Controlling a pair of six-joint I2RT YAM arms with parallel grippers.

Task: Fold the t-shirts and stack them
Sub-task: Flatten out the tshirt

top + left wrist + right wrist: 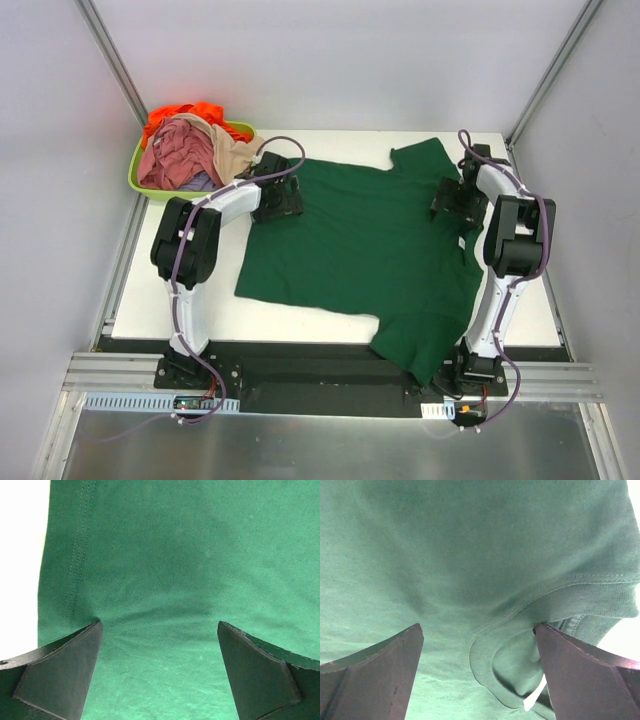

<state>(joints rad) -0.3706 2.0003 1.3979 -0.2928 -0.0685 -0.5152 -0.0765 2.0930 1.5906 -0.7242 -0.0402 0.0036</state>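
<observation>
Overhead camera looks down from behind; wrist cameras face the shared green t-shirt point(360, 240) close up.

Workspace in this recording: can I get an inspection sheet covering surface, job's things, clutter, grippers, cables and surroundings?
Surface: white tabletop, partly covered by cloth.
Job's things: dark green cloth t-shirt spread flat, one sleeve hanging over the near edge; pink, orange, beige and lavender shirts heaped in a lime-green plastic tub, far left corner.
Clutter: nothing seen.
Grippers: left gripper open at the hem side; right gripper open, straddling the collar.
Cables: purplish cables loop along both arms.
Surroundings: pale grey walls, aluminium frame posts.
</observation>
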